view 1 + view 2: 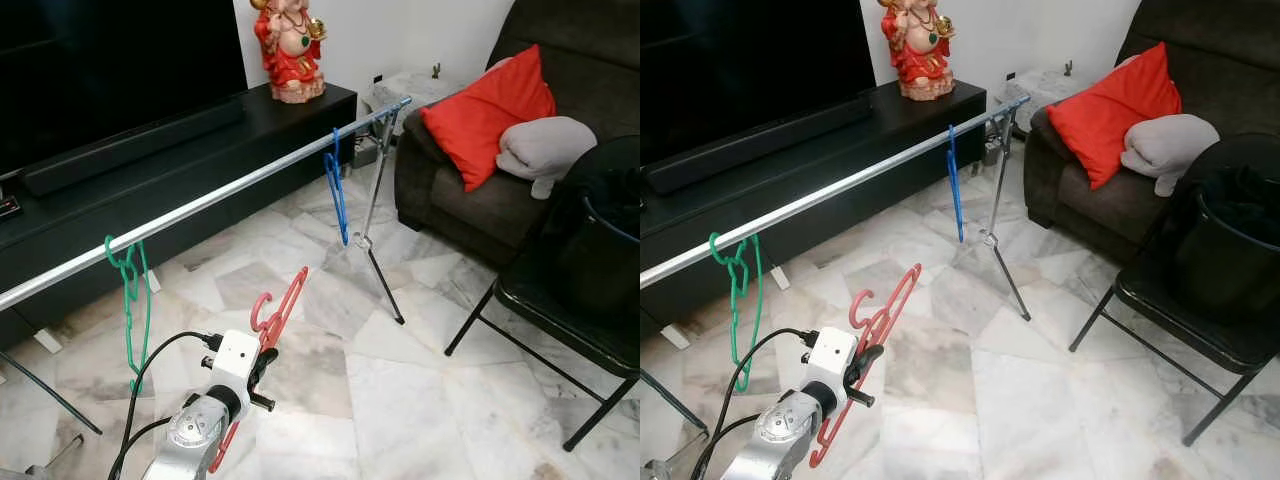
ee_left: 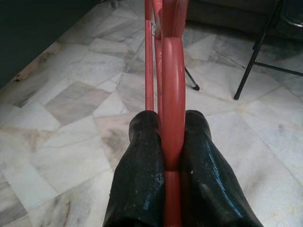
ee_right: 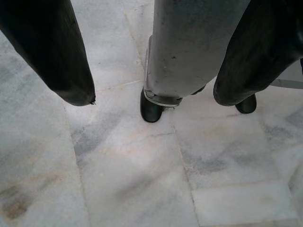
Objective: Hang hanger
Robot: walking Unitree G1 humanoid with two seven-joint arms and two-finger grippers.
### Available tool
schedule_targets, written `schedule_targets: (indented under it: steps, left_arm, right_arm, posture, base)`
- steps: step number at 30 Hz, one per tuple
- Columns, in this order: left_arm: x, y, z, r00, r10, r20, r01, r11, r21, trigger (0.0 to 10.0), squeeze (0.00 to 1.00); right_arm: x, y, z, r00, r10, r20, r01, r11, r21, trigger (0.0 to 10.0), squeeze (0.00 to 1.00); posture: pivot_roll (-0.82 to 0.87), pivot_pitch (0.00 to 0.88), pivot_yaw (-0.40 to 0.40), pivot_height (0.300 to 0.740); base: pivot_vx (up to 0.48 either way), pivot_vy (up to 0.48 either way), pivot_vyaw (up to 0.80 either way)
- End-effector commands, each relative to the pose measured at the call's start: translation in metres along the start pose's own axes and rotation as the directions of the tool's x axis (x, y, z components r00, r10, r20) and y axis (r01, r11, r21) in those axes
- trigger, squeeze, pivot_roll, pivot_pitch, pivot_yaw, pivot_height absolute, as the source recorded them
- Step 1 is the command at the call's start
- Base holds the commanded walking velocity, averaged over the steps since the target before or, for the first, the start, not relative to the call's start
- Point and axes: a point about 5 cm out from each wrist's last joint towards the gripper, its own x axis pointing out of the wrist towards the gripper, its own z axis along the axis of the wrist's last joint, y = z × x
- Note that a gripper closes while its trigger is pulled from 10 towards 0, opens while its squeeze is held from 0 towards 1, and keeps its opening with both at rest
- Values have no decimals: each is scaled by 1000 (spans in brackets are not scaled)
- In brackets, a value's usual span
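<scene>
I have the left gripper (image 2: 165, 142) raised in front of me, its two black fingers (image 2: 142, 175) pinching the red hanger (image 1: 280, 308) by one of its bars. The hanger is tilted, hook end up and pointing toward the silver rail (image 1: 215, 200), but it sits below and in front of the rail, not touching it. From the left wrist camera I see the red plastic squeezed tight between both fingers, running away over the marble floor (image 1: 400, 400).

A green hanger (image 1: 132, 300) already hangs on the rail toward my left, and a blue hanger (image 1: 337, 190) hangs farther along toward the rail's far end, near its tripod stand (image 1: 378, 240). The red one is between those two along the rail's length.

My right gripper (image 3: 151, 94) hangs low with its fingers spread apart, empty, pointing down at the floor.

Behind the rail runs a black TV cabinet (image 1: 200, 150) with a red statue (image 1: 290, 50). On my right stand a dark sofa with a red cushion (image 1: 490, 110) and a black folding chair (image 1: 570, 300).
</scene>
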Motion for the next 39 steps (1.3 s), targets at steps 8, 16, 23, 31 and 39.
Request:
schedule_targets:
  steps: [8,16,23,31,39]
  left_arm:
    - [1,4,5,1000,19,15,-19,1000,-18,10000,0]
    - [0,4,4,1000,20,11,-20,1000,-22,10000,0]
    - [0,6,4,1000,27,13,-26,999,-22,10000,0]
    - [0,7,5,999,29,14,-28,999,-23,10000,0]
    - [1,7,6,1000,28,13,-28,999,-22,10000,0]
  right_arm:
    - [0,9,-3,999,33,-2,-33,998,-49,10000,0]
    - [-2,12,-9,1000,27,-16,-28,999,-28,10000,0]
    - [-2,7,-14,1000,24,-20,-25,999,-35,10000,0]
    - [-3,-12,-13,1000,9,-17,-10,999,-37,10000,0]
    - [-3,-10,-13,1000,13,-16,-13,999,-36,10000,0]
  posture:
    - [69,43,60,740]
    - [68,52,57,740]
    - [70,53,54,740]
    - [71,56,54,740]
    - [71,60,56,740]
  base:
    - [273,0,108]
    - [321,0,180]
    - [333,0,0]
    - [336,0,0]
    - [337,0,0]
